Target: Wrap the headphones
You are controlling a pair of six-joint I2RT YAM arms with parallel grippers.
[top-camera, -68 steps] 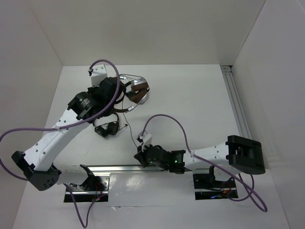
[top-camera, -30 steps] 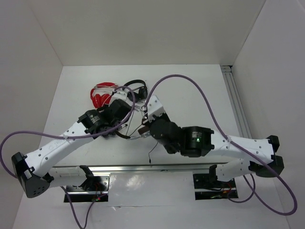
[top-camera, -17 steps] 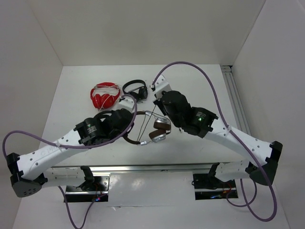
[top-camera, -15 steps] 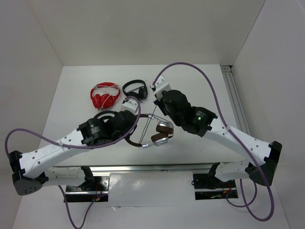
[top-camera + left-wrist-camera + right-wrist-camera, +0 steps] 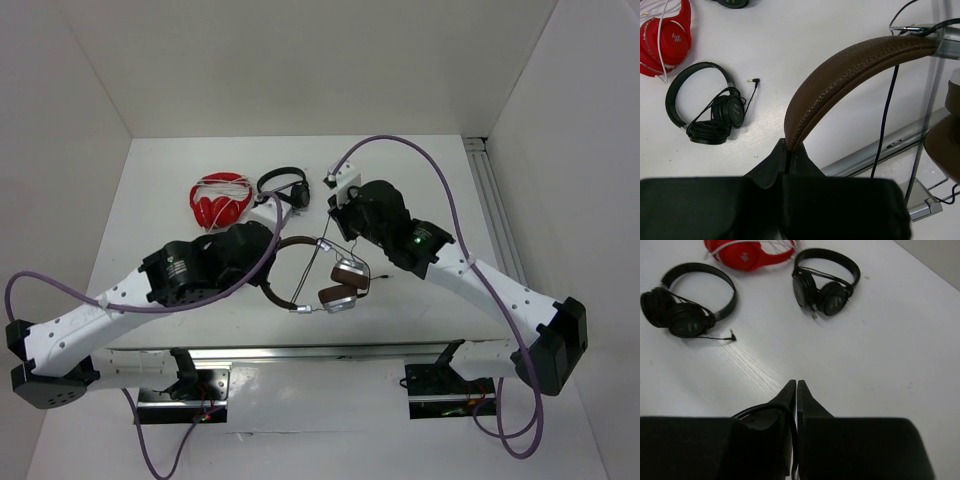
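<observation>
The headphones (image 5: 340,285) have a dark brown headband (image 5: 850,65), silver-and-brown earcups and a thin black cable (image 5: 887,110). They hang above the table's middle. My left gripper (image 5: 270,265) is shut on the middle of the headband, seen in the left wrist view (image 5: 789,149). My right gripper (image 5: 334,222) is just behind the earcups. Its jaws are closed with the black cable (image 5: 767,410) looping over the left finger and running down between them (image 5: 796,385).
A red pair with white cord (image 5: 220,198) and a small black pair (image 5: 283,185) lie at the back of the table. A second black pair (image 5: 710,112) lies below my left arm. A metal rail (image 5: 300,352) runs along the near edge and another (image 5: 495,210) along the right side.
The headphones were carried from near the back, just left of centre, to the middle. In the last half second they swung slightly right, and my right gripper drew back toward the rear with the cable.
</observation>
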